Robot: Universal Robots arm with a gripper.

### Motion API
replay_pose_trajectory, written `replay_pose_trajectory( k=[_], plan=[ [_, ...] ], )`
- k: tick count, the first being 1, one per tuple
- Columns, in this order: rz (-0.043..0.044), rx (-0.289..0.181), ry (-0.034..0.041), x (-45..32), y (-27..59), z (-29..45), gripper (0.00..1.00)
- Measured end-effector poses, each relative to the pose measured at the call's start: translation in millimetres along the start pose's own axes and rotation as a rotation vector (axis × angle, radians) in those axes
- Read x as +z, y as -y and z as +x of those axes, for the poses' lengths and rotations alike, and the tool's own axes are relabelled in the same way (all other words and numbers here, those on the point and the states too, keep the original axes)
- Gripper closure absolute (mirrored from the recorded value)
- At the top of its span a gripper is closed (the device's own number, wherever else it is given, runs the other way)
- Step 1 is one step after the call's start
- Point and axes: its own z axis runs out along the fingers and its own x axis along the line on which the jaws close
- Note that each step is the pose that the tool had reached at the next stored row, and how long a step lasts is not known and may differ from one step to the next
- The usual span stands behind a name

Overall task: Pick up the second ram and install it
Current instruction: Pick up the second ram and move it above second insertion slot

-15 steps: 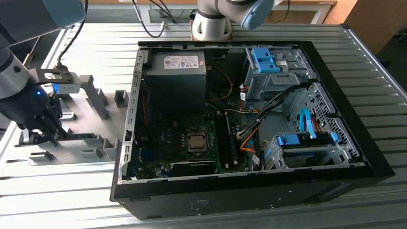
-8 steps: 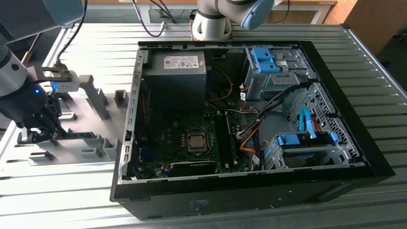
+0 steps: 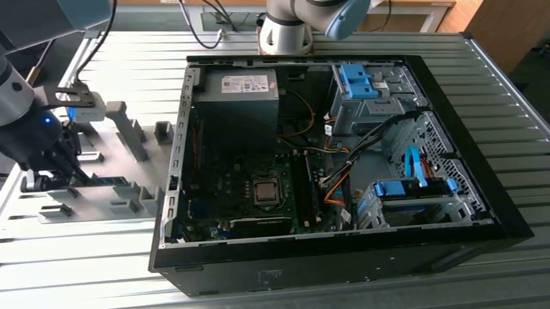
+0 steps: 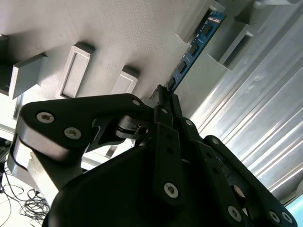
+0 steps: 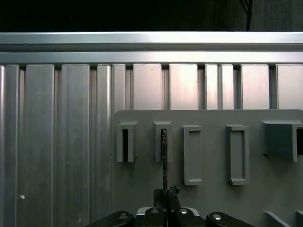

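The second ram (image 4: 195, 46) is a narrow blue-green stick with black chips, held on edge above the slotted grey blocks of the fixture plate (image 4: 118, 28). In the first wrist view the ram (image 5: 164, 156) shows edge-on as a thin dark line running from above one slotted block towards me. My gripper (image 4: 163, 97) has its black fingers shut on the ram's near end, and the gripper (image 5: 165, 193) pinches that same edge. At the exterior view's left, the gripper (image 3: 77, 175) sits low over the fixture plate (image 3: 129, 164), with the ram (image 3: 105, 181) beside it.
An open black computer case (image 3: 344, 251) lies to the exterior view's right of the plate, with the motherboard's long black slots (image 3: 303, 187), a processor socket (image 3: 265, 191), a power supply (image 3: 239, 96), blue drive cages (image 3: 408, 190) and loose cables. Tall grey blocks (image 3: 129, 129) stand on the plate. The table is ribbed aluminium (image 3: 516, 129).
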Motion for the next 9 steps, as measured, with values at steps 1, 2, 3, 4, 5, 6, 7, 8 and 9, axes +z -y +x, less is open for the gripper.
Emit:
replay_pose_trajectory(
  k=[1,2,3,4,5,6,7,8,9],
  plan=[
    [0.0000,0.000,0.0000,-0.6,0.0,0.0,0.86],
    [-0.0001,0.000,0.0000,-1.1,0.0,0.0,0.86],
    [-0.0001,0.000,-0.0001,-1.7,0.0,0.0,0.86],
    [-0.0001,0.000,-0.0001,-2.3,0.0,0.0,0.86],
    [-0.0002,0.000,-0.0001,-3.0,0.0,0.0,0.86],
    [-0.0001,0.000,-0.0001,-3.5,0.0,0.0,0.86],
    [0.0000,0.000,0.0000,-4.0,0.0,-0.1,0.86],
    [0.0000,0.000,-0.0001,-4.5,0.0,0.0,0.86],
    [-0.0001,0.000,-0.0001,-5.1,0.0,-0.1,0.86]
  ],
)
